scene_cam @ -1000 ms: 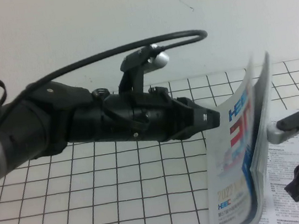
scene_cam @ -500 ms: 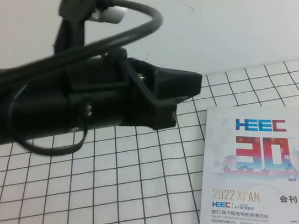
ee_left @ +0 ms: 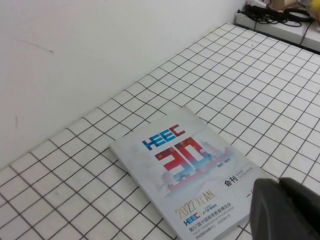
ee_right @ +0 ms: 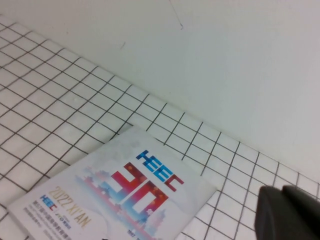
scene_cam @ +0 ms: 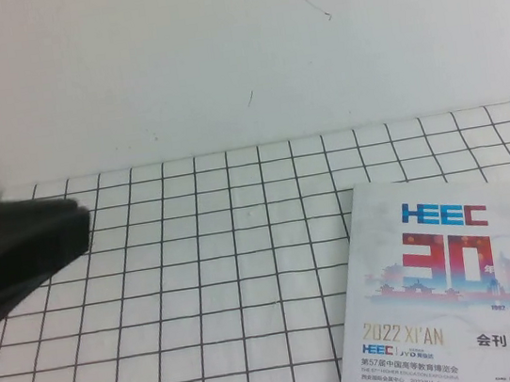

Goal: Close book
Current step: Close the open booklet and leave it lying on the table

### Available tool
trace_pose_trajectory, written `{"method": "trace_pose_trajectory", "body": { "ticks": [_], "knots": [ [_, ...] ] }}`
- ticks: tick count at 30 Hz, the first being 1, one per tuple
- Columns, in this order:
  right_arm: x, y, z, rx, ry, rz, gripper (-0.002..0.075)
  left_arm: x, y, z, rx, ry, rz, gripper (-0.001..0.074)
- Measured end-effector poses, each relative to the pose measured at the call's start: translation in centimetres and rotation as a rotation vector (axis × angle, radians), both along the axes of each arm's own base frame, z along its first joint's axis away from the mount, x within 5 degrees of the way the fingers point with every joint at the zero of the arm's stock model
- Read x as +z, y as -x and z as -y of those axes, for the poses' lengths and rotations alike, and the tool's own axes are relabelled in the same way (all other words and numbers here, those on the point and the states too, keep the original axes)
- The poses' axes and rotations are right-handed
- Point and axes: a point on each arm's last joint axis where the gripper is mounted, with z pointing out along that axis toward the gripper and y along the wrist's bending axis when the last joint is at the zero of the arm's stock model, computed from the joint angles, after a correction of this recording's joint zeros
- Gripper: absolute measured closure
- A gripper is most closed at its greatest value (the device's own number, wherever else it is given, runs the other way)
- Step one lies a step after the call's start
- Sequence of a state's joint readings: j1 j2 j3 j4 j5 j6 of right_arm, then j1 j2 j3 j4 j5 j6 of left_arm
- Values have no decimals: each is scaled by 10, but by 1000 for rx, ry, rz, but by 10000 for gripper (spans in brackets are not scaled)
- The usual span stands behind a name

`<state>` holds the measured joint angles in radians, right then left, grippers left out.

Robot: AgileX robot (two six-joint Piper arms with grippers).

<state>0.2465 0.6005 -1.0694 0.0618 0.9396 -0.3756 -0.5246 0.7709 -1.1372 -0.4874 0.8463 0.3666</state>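
Lying shut, cover up, the book [scene_cam: 440, 288] runs lengthwise away from the robot. The left gripper [ee_left: 285, 210] sits well left of it and the right gripper [ee_right: 287, 215] clear of it. Neither grip can be told.

Book [scene_cam: 440, 288] flat on table [scene_cam: 198, 256], well right of left gripper [ee_left: 285, 207]; right gripper [ee_right: 287, 215] raised above table, apart from book.

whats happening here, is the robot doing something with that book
The white paperback book with the red and blue cover lies closed and flat on the white grid-lined table, on the robot's right side. Neither gripper touches it: the left gripper and the right gripper each hang above the table, clear of the book. The closing looks done.
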Motion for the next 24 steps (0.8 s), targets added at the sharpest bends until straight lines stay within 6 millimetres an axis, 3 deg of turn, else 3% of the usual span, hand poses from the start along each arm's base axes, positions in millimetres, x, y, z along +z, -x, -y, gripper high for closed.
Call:
{"method": "trace_pose_trajectory", "body": {
  "ticks": [7,12,16,24],
  "knots": [
    [-41,32,-5,105,-169,137,728,-28,34,-17,7,35,-85,738],
    [-73,32,-7,112,-229,213,728,-62,49,-29,36,29,-102,738],
    [-100,18,-7,72,-236,236,729,-93,43,-35,117,-8,-41,738],
    [-126,3,-4,3,-258,292,729,-106,24,-36,228,54,122,738]
  ]
}}
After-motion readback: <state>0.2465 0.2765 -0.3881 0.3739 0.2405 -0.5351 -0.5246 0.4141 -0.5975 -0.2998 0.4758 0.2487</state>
